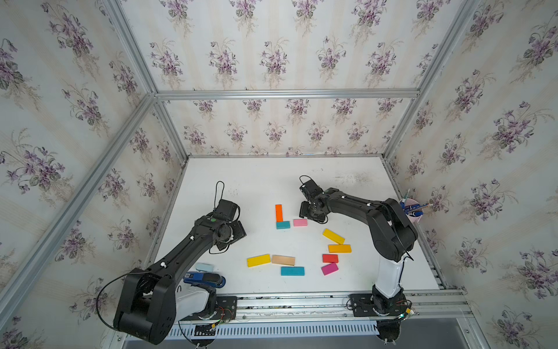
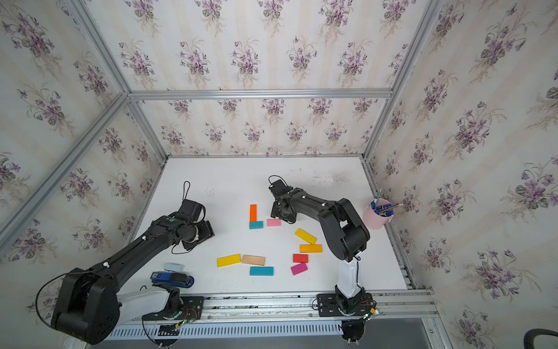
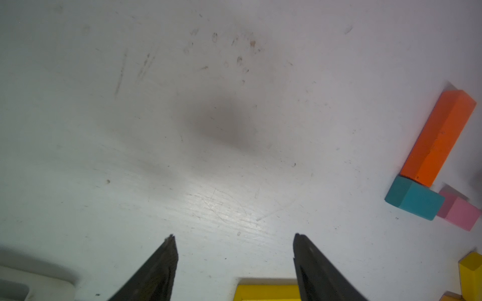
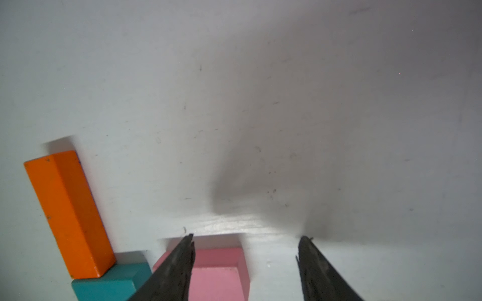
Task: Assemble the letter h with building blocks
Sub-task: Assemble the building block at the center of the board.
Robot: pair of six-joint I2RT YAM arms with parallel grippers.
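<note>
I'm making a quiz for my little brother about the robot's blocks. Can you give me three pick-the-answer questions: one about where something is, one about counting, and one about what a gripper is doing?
1. Where is the short teal block?
A) touching the end of the orange block
B) on top of it
C) far away from it

2. How many teal blocks lie on the table?
A) one
B) two
C) four

3. The right gripper is
A) open
B) shut on a block
C) shut with nothing in it

Answers:
1 A: in both top views it sits against the orange block's end.
2 B: there is the short one, plus a long teal block among the loose ones.
3 A: the right wrist view shows its jaws well apart, one over the pink block and the other clear of it.
</note>
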